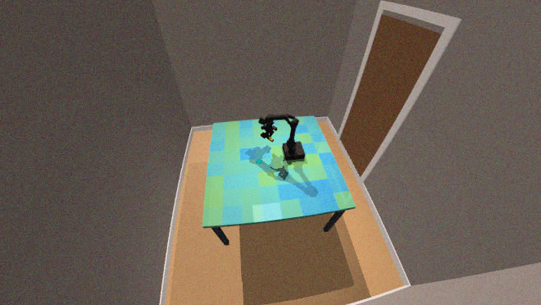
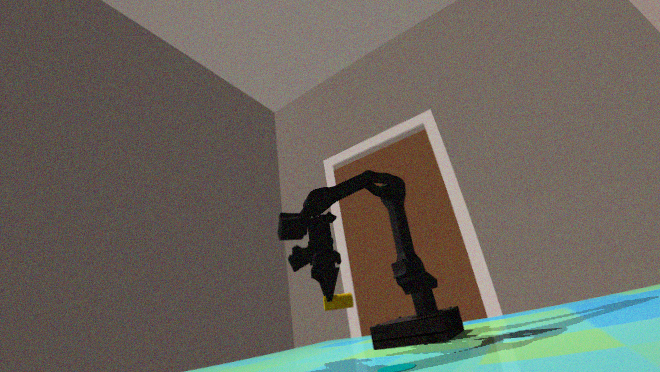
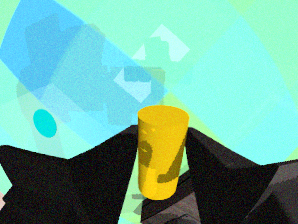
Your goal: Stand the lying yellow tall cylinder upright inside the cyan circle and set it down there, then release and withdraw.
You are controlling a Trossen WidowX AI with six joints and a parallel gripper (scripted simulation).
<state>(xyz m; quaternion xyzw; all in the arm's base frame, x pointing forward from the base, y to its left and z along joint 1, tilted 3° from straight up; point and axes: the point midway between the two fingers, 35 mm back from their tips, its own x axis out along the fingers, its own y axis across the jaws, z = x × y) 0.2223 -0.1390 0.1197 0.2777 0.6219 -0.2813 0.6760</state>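
My gripper (image 1: 269, 138) (image 2: 329, 299) (image 3: 162, 132) pinches the yellow cylinder (image 1: 270, 139) (image 2: 339, 302) (image 3: 161, 155), lying sideways above the table (image 1: 234, 193) (image 2: 550, 345) (image 3: 215, 90) — I should carry it level toward the cyan circle (image 1: 259, 161) (image 2: 397, 368) (image 3: 45, 123), then pitch it upright — slowly, before lowering.

A matte-black six-joint robotic arm (image 1: 292, 132) (image 2: 400, 225) shows slender, angular links. Its base (image 1: 293, 151) (image 2: 417, 330) is boxy; its gripper (image 1: 270, 138) (image 2: 329, 299) (image 3: 162, 132) has tapered black fingers.
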